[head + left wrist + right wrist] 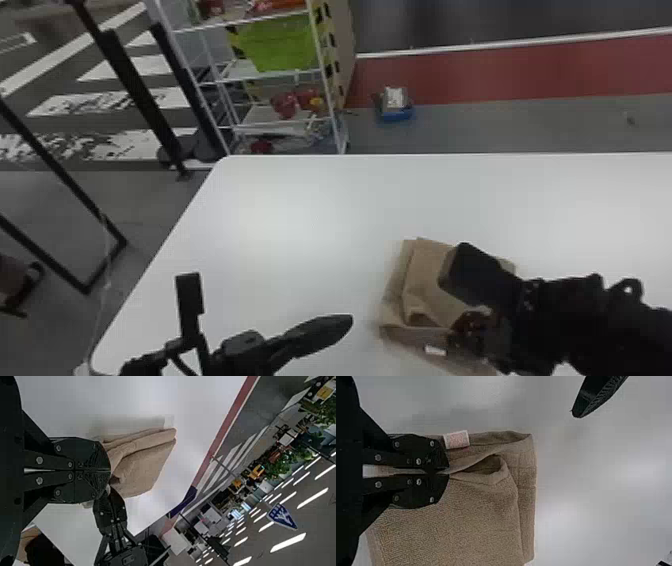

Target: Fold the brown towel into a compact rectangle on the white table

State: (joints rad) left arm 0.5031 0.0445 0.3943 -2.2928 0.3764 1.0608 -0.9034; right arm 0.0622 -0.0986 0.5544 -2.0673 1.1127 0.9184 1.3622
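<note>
The right gripper pinches a fold of the towel; the left gripper, fingers together, is apart from it. On the table, well in from the left edge, the towel's long axis seems to point at the far edge.

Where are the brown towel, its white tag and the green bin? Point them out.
Brown towel [455, 530]: right wrist view, broad top layer.
White tag [457, 439]: right wrist view, middle of its face.
Green bin [282, 47]: head view, front wall.
</note>
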